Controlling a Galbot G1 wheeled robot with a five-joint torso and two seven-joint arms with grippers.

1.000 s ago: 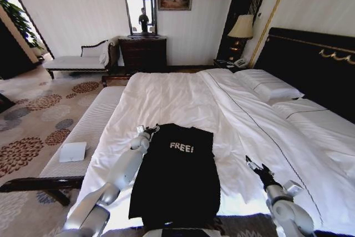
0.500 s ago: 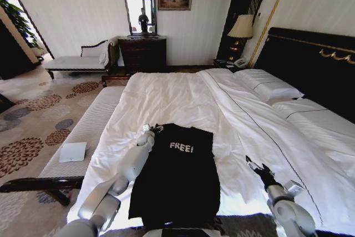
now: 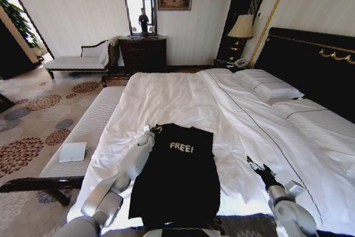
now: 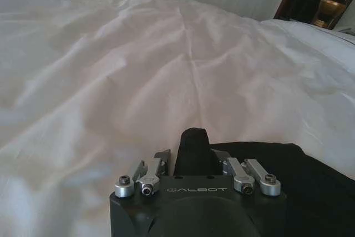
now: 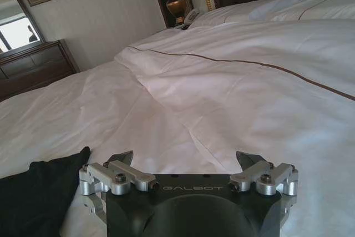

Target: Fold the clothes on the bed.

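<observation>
The clothes, a black T-shirt (image 3: 177,178) with white "FREE!" lettering, lie flat in a long narrow shape on the white duvet of the bed (image 3: 183,95), near its foot. My left gripper (image 3: 151,130) is at the shirt's far left corner. In the left wrist view its fingers (image 4: 191,145) are partly open and closing at the edge of the black fabric (image 4: 310,187). To the right of the shirt, my right gripper (image 3: 254,164) rests low over bare duvet. It stands open (image 5: 186,158) with nothing between its fingers, and the shirt's edge (image 5: 33,192) lies beside it.
A long white-cushioned bench (image 3: 83,131) runs along the bed's left side with a small white folded cloth (image 3: 73,151) on it. Pillows (image 3: 269,86) and the black headboard (image 3: 310,65) are at the right. A dresser (image 3: 143,53) and a chaise (image 3: 77,60) stand by the far wall.
My left gripper has shifted a little to the right, onto the shirt's far left corner. The shirt and the right arm have hardly moved.
</observation>
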